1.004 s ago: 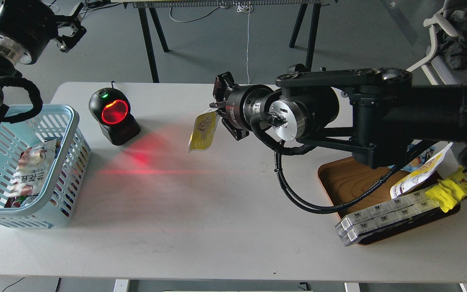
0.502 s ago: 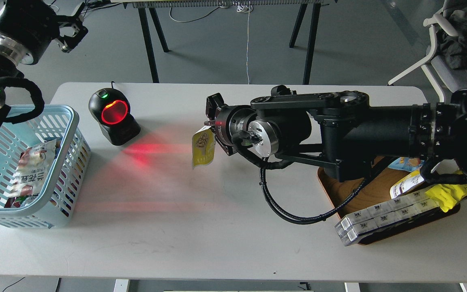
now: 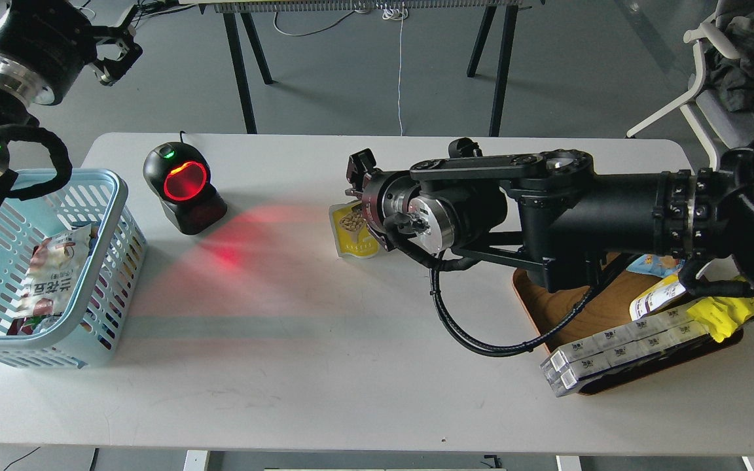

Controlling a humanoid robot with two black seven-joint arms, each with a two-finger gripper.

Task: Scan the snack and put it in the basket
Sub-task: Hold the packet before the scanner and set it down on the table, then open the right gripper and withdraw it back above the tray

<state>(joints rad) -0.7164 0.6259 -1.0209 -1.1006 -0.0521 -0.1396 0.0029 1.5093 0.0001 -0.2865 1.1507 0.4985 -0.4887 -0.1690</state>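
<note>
Snack point(image 3: 353, 230), mid-frame, rests on the table at our right gripper point(image 3: 359, 196); we should face it squarely toward the scanner point(image 3: 184, 188) (left gripper point(image 3: 110, 55), upper left, fingers spread, empty).

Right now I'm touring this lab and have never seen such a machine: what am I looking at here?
This is one picture, taken from a humanoid robot's head, looking down at a white table. The two black arms are its own. The right hand is at a yellow snack that seems to lie on the table; whether it grips it is unclear. The left hand hangs raised, off the table. A scanner glows red. At left, a blue basket holds packets; at right, a wooden tray holds more.
</note>
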